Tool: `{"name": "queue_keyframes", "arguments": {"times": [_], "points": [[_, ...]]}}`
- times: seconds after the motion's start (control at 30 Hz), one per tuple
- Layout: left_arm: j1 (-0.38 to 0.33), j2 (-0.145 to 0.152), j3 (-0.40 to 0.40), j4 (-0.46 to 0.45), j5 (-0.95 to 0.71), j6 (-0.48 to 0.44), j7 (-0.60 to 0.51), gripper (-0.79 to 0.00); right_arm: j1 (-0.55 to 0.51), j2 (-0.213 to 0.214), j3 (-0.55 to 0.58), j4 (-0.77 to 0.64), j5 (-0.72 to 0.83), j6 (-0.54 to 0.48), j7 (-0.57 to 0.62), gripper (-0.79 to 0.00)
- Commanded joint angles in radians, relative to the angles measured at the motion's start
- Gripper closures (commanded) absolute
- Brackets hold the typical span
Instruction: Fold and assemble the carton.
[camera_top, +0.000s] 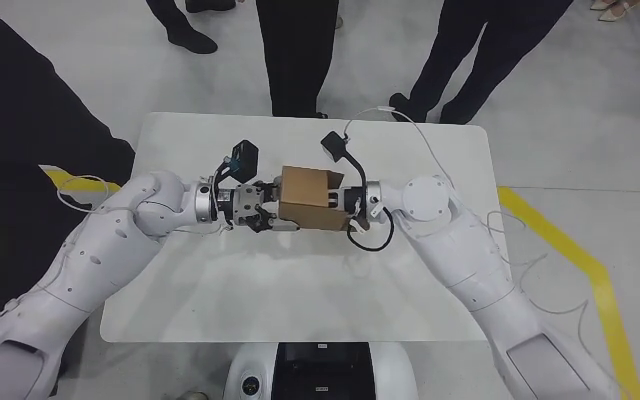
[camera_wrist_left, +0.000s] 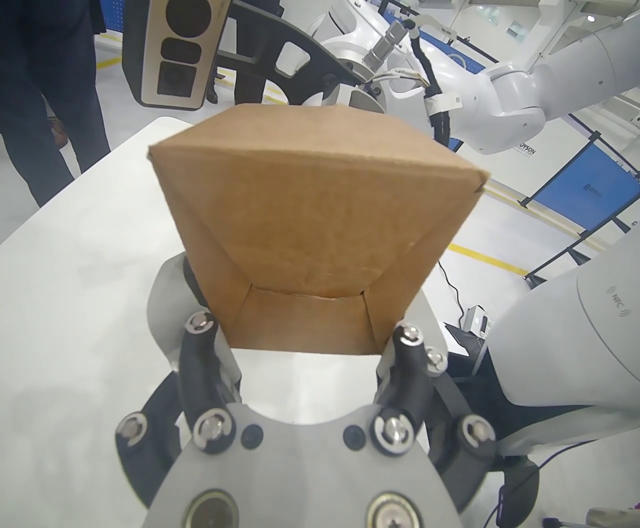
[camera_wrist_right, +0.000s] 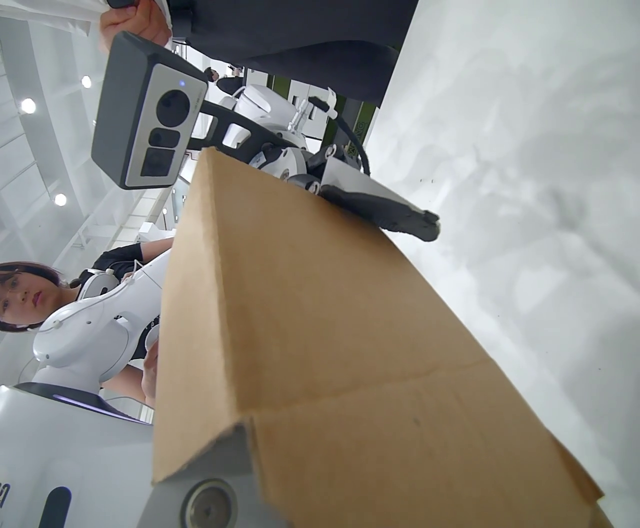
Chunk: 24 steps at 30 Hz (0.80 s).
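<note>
A brown cardboard carton (camera_top: 308, 198) is held over the middle of the white table (camera_top: 300, 290), between my two grippers. My left gripper (camera_top: 265, 213) straddles one end of it: in the left wrist view the carton (camera_wrist_left: 315, 200) stands between the two dark fingers (camera_wrist_left: 200, 345), which lie against its sides. My right gripper (camera_top: 350, 205) is at the opposite end. In the right wrist view the carton (camera_wrist_right: 325, 350) lies close up, with the gripper's grey body at its near corner. Both fingers are hidden.
Several people stand along the table's far edge (camera_top: 300, 60). A thin white cable (camera_top: 430, 140) runs across the far right part of the table. Bare tabletop lies toward me, in front of both arms. A yellow floor line (camera_top: 570, 250) runs to the right.
</note>
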<state>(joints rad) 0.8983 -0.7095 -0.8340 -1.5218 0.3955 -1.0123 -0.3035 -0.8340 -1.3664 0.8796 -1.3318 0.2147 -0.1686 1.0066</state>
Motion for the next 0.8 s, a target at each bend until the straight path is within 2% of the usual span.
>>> {"name": "queue_keyframes", "arguments": {"times": [0.0, 0.13, 0.23, 0.27, 0.37, 0.63, 0.77], "points": [[-0.005, 0.003, 0.008, 0.001, -0.002, 0.0, 0.006, -0.529, 0.001, -0.001, -0.002, 0.002, -0.001, -0.002, -0.002, 0.0], [-0.012, 0.008, 0.024, 0.006, -0.008, 0.0, 0.02, -0.526, 0.004, -0.001, -0.004, 0.004, -0.008, -0.003, -0.011, 0.0], [-0.016, 0.013, 0.032, 0.013, -0.015, 0.0, 0.032, -0.529, 0.002, -0.002, -0.003, 0.003, -0.01, -0.004, -0.023, -0.169], [-0.017, 0.014, 0.034, 0.016, -0.017, 0.0, 0.036, -0.529, 0.001, -0.002, -0.003, 0.003, -0.01, -0.005, -0.027, -0.268], [-0.019, 0.018, 0.038, 0.029, -0.025, 0.0, 0.052, -0.523, -0.004, -0.001, 0.001, 0.005, -0.014, -0.008, -0.037, -0.336], [-0.014, 0.031, 0.039, 0.049, -0.04, 0.0, 0.096, -0.483, -0.021, 0.006, 0.027, -0.002, -0.018, -0.015, -0.062, -0.419], [-0.008, 0.037, 0.044, 0.052, -0.05, 0.0, 0.105, -0.4, -0.027, 0.008, 0.033, -0.01, -0.016, -0.016, -0.065, -0.379]]}}
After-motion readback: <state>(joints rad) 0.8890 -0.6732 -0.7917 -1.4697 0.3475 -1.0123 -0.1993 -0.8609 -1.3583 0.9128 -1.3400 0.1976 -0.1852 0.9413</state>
